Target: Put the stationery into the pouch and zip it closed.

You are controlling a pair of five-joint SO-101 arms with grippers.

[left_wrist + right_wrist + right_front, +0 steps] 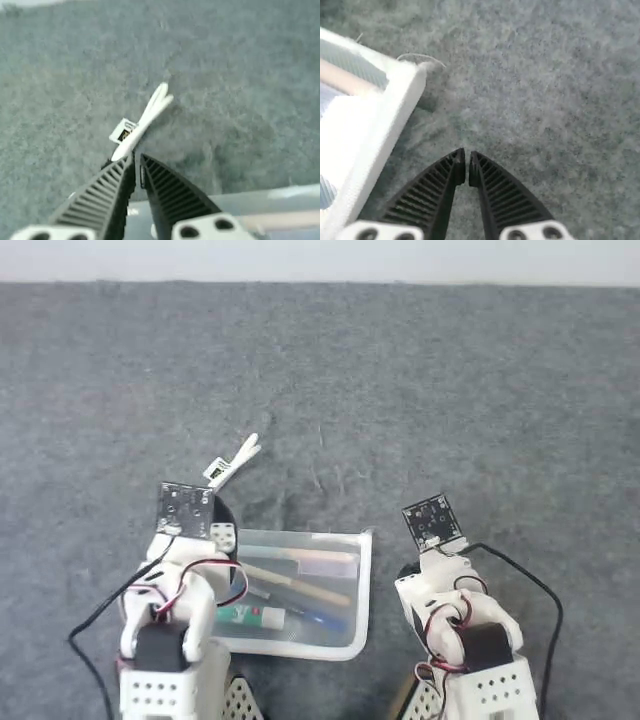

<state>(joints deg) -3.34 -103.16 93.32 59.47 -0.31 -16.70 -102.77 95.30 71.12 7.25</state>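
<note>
High view, bottom edge upward: seeing left gripper by upper left corner of pouch, fingers all but shut, holding nothing. Same for right gripper, just right of pouch over bare table, fingers closed to a sliver, empty. Lower centre: pouch lying flat, with pens and glue stick already inside. Cannot tell whether zipped. Further up, left of centre: spotting white tagged item loose on table, apart from pouch. Judging loading mostly done; left to do: bag that item if stationery, then zip.
</note>
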